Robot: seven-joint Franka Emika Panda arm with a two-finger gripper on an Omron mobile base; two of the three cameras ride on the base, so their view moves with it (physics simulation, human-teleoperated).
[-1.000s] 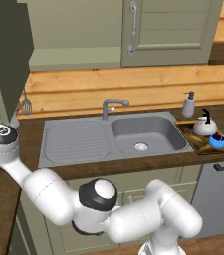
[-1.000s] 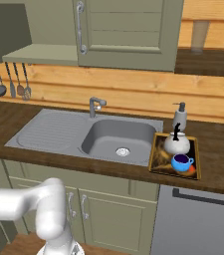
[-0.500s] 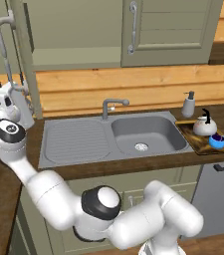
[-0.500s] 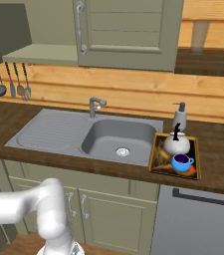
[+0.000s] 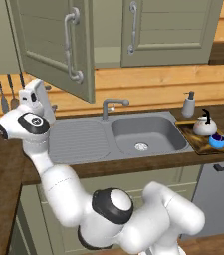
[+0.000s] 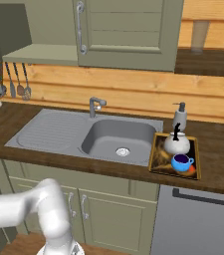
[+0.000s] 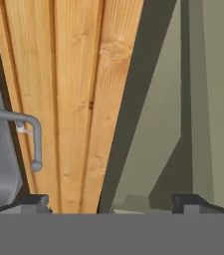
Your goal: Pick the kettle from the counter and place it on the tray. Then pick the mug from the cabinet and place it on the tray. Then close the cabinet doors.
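right base view, kettle [image 6: 176, 143] and mug [image 6: 182, 162] on tray [image 6: 156, 158], left cabinet door [image 5: 54, 45] ajar, claw [image 7: 111, 201] open and empty

Tool [image 7: 111, 201] open, arm raised left

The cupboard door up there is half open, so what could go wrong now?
The left cabinet door still hangs ajar; the open tool sits just below its edge and might slip past instead of pushing it shut. The arm's elbow could also swing low over the counter. The kettle and mug look safe on the tray.
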